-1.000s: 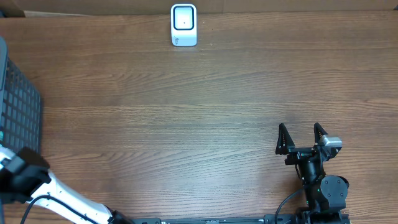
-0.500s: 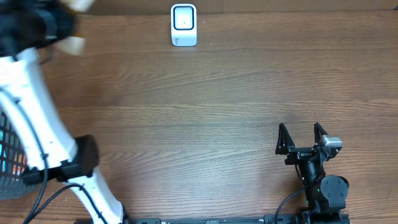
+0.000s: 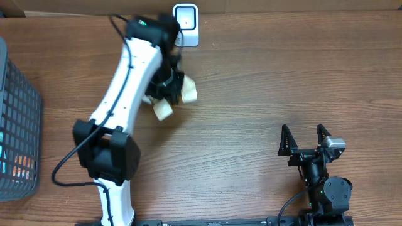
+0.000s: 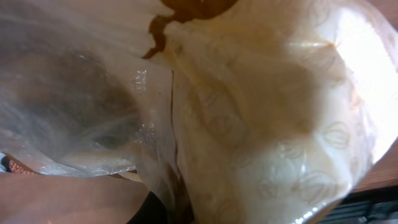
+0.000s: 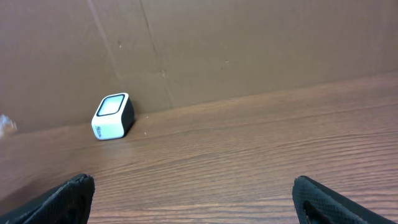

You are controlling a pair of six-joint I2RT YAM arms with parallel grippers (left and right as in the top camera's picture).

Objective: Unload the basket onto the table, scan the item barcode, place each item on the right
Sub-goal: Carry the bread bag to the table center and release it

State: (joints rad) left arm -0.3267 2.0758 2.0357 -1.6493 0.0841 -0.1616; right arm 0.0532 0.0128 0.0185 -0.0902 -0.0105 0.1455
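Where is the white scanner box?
In the overhead view, the scanner sits far back on the table, left of centre, just beyond the bag in the left tool.

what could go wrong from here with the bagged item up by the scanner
1. The left gripper seems to pinch the bagged item by loose, glossy wrap; it may slip or swing.
2. The left arm overlaps the scanner edge from overhead and might bump it.
3. No barcode shows in the wrist view; it may face the wrong way.
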